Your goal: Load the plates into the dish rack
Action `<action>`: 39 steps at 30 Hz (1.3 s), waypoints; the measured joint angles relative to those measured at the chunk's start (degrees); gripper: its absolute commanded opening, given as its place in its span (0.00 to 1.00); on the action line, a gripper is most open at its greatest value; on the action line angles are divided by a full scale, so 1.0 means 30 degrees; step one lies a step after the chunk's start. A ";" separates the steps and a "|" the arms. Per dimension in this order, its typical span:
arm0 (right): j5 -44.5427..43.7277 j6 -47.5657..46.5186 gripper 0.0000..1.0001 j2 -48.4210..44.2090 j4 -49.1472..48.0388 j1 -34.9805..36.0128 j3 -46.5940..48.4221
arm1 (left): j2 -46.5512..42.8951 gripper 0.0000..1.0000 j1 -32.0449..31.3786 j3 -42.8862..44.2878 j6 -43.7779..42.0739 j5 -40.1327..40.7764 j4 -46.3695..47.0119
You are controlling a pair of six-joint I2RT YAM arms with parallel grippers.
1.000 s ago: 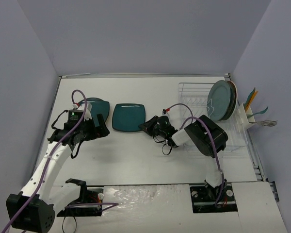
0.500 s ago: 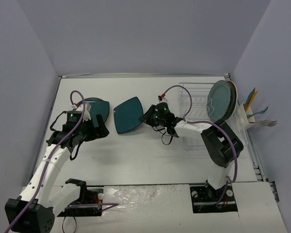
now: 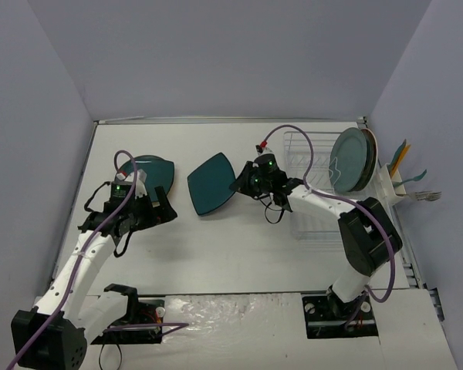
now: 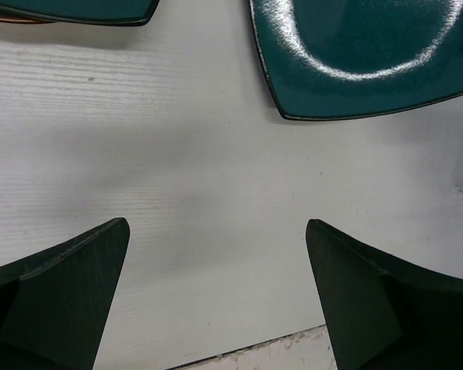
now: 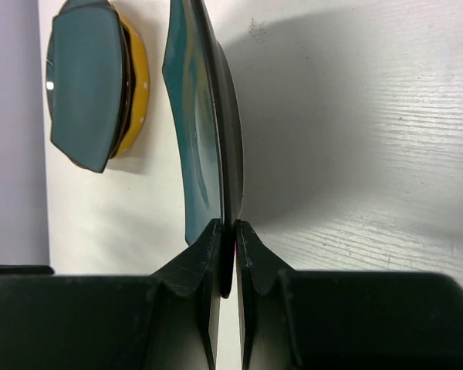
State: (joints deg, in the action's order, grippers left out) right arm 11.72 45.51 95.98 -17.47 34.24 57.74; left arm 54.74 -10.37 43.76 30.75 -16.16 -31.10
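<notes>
A dark teal squarish plate (image 3: 213, 183) hangs tilted above the table. My right gripper (image 3: 237, 185) is shut on its right rim. In the right wrist view the plate (image 5: 214, 131) stands edge-on with the right gripper (image 5: 228, 230) pinching its rim. A stack at the left has a teal plate (image 3: 153, 170) on an orange-yellow one (image 5: 140, 77). My left gripper (image 3: 162, 210) hovers open just in front of that stack, holding nothing. Its wrist view shows the left gripper (image 4: 216, 227) over bare table, below the squarish plate (image 4: 363, 54). The white wire dish rack (image 3: 312, 166) holds upright round plates (image 3: 351, 160).
A side utensil holder (image 3: 395, 182) with cutlery hangs on the rack's right end. Purple walls enclose the table on three sides. The right arm's cable loops over the rack's left part. The arm bases sit at the near edge.
The right gripper has raised the squarish plate from flat on the table to a tilt and carried it a little to the right. The left gripper has drawn slightly nearer, still open.
</notes>
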 measured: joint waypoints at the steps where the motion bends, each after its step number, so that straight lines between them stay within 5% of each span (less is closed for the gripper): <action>1: 0.0154 0.0193 0.00 -0.0176 -0.0069 -0.0167 -0.0150 | 0.0034 0.97 0.0000 -0.0099 0.0133 -0.0043 0.0073; 25: 0.4208 0.1843 0.00 -0.4404 -0.1103 -0.4654 -0.1412 | 0.1254 0.97 0.0000 0.0617 0.2914 -0.1983 0.3098; 39: 0.7150 -0.1455 0.00 -0.7661 0.3627 -1.5600 0.2364 | 0.0925 0.97 0.0000 0.1474 0.0753 -0.1587 0.1169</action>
State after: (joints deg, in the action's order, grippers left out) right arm 33.17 41.14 73.00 -6.59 -12.56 64.84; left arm 57.51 -10.37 48.18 33.00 -20.93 -27.59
